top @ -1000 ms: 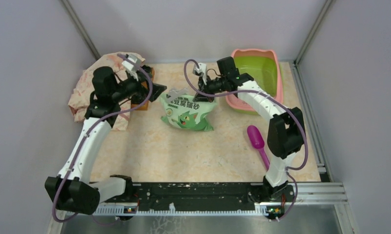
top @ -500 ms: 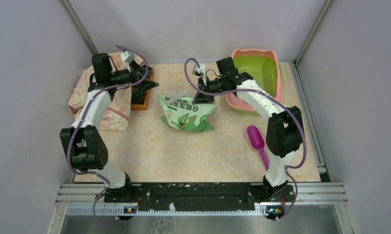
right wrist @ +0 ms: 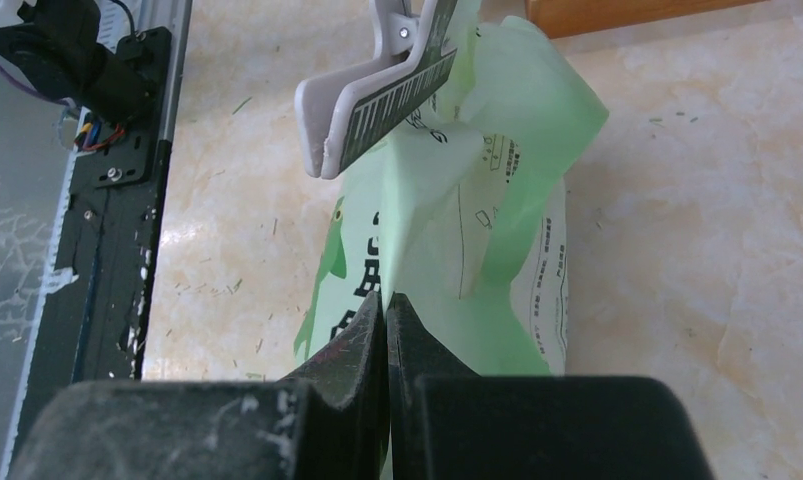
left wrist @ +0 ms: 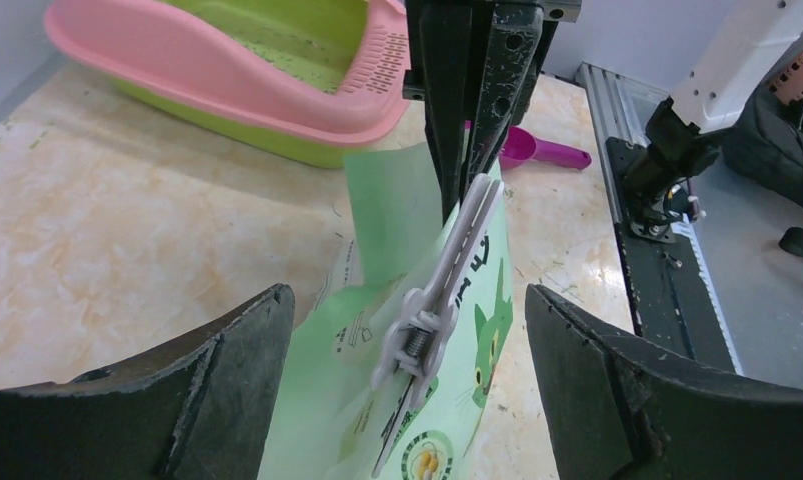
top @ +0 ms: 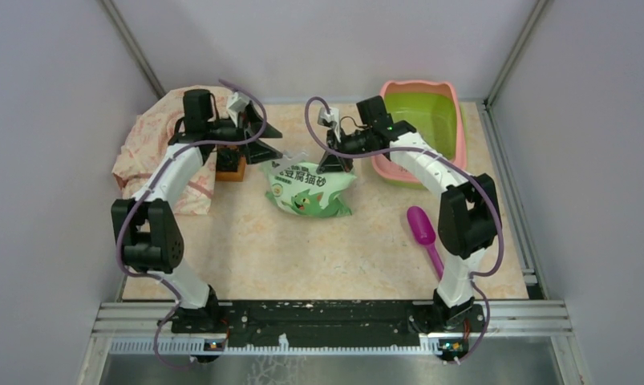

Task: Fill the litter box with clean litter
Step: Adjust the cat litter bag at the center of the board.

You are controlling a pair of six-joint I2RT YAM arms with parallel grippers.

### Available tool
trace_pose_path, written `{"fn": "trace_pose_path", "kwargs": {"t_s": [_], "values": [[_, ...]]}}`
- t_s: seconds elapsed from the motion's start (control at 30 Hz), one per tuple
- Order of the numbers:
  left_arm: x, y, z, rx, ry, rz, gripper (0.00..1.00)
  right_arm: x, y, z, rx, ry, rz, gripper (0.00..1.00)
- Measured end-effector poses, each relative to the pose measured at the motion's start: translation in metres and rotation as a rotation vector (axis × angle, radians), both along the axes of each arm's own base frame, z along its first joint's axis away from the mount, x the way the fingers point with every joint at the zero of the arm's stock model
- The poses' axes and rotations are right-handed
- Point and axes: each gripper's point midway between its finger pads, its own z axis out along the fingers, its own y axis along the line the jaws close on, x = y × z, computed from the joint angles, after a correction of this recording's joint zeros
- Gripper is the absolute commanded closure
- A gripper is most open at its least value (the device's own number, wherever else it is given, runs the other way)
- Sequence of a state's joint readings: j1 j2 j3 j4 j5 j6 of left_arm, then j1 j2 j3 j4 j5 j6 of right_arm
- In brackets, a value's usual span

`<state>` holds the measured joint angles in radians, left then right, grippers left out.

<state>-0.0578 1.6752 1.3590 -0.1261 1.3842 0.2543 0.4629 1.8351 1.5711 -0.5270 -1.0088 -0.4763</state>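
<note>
Green printed film is what matters here: the bag [top: 306, 186] is sitting mid-table with its folded top raised, and I'm taking every position from it. A white clip [left wrist: 432, 300] is biting across that folded top, tilted, with its spring showing in the left wrist view.

The right gripper [top: 334, 163] is coming down onto the bag's top from the far right side. Its fingers are pressed flat together with no gap, and in the right wrist view they are nipping a fold of the film just below the clip.

The left gripper [top: 264, 149] is hovering at the bag's far left corner with its jaws spread wide. In the left wrist view the two dark fingers [left wrist: 227, 370] are standing on either side of the clip, clear of both clip and bag.

The litter box [top: 431, 128] is waiting just beyond the bag's right side, upright, with its pink rim, green basin and slotted pink ledge. Its floor is looking speckled, but the specks are too small to call.

The purple scoop [top: 423, 228] is lying nearer than the bag and to its right. A wooden tray [top: 230, 166] is sitting just left of the bag, partly under the left arm. A patterned cloth [top: 154, 152] is bunched further left.
</note>
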Motion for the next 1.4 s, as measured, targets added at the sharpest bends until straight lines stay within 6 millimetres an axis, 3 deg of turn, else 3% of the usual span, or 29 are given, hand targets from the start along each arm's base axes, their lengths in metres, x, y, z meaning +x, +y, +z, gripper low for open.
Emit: {"fn": "trace_pose_path", "kwargs": {"t_s": [0.17, 0.4, 0.77, 1.1, 1.23, 1.4], "values": [[-0.005, -0.013, -0.012, 0.025, 0.018, -0.018, 0.12, -0.003, -0.001, -0.006, 0.006, 0.013, 0.007, 1.00], [0.004, -0.010, -0.038, 0.061, 0.080, -0.002, 0.13, -0.006, -0.001, -0.007, 0.007, 0.018, 0.009, 1.00], [0.003, -0.009, -0.038, 0.082, 0.075, -0.011, 0.24, -0.005, -0.001, -0.007, 0.008, 0.017, 0.009, 1.00], [0.002, -0.010, -0.056, 0.083, 0.133, -0.031, 0.29, -0.005, -0.001, -0.006, 0.008, 0.017, 0.008, 1.00], [0.001, -0.010, -0.053, 0.078, 0.131, -0.039, 0.36, -0.005, -0.001, -0.006, 0.009, 0.016, 0.008, 1.00], [0.002, -0.011, -0.043, 0.065, 0.101, -0.061, 0.37, -0.005, -0.001, -0.006, 0.009, 0.016, 0.007, 1.00]]}}
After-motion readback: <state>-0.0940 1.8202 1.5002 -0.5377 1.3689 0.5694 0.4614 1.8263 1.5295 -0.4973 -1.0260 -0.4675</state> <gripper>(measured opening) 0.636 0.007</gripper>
